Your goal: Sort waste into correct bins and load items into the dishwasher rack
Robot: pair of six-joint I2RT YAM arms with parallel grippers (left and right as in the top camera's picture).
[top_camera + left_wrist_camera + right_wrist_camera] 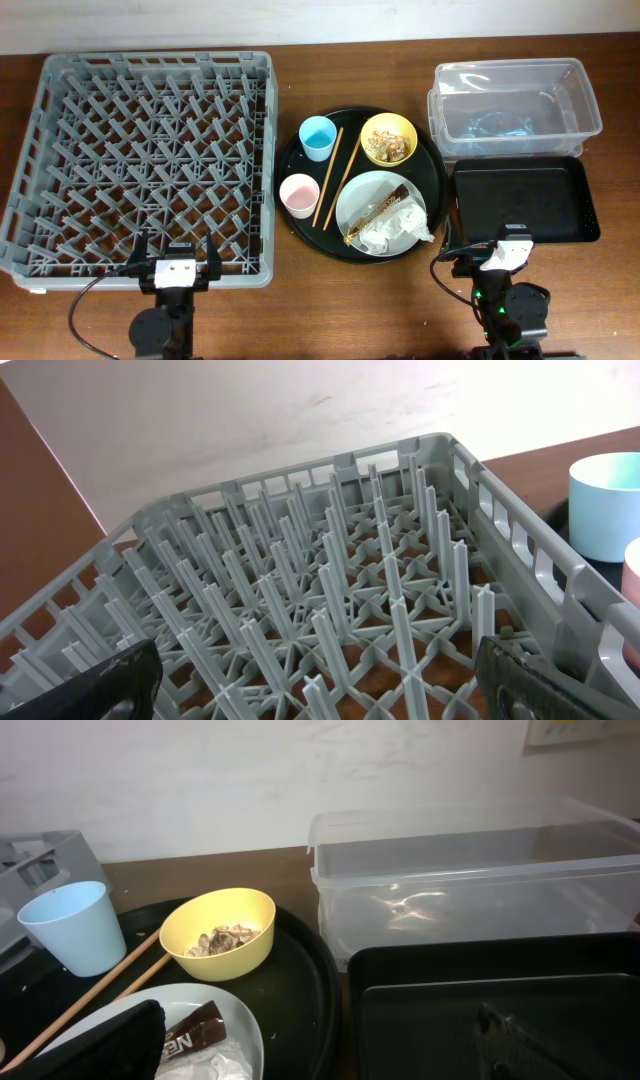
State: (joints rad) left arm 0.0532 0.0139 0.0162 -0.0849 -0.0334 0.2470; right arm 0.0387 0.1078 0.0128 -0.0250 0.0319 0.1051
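Observation:
The grey dishwasher rack (150, 150) stands empty at the left. On a round black tray (430, 180) sit a light-blue cup (318, 137), a pink cup (298, 194), wooden chopsticks (328, 178), a yellow bowl (366, 130) with food scraps (388, 145), and a pale plate (365, 190) carrying a gold-brown wrapper (372, 212) and a crumpled napkin (395, 230). My left gripper (176, 250) (320, 695) hangs open over the rack's near edge. Over the front-left edge of the black rectangular tray (525, 200), my right gripper (487, 243) (315, 1045) is open too.
A clear plastic tub (515, 105) stands at the back right, directly behind the black rectangular tray. Bare wooden table runs along the front edge between the two arm bases.

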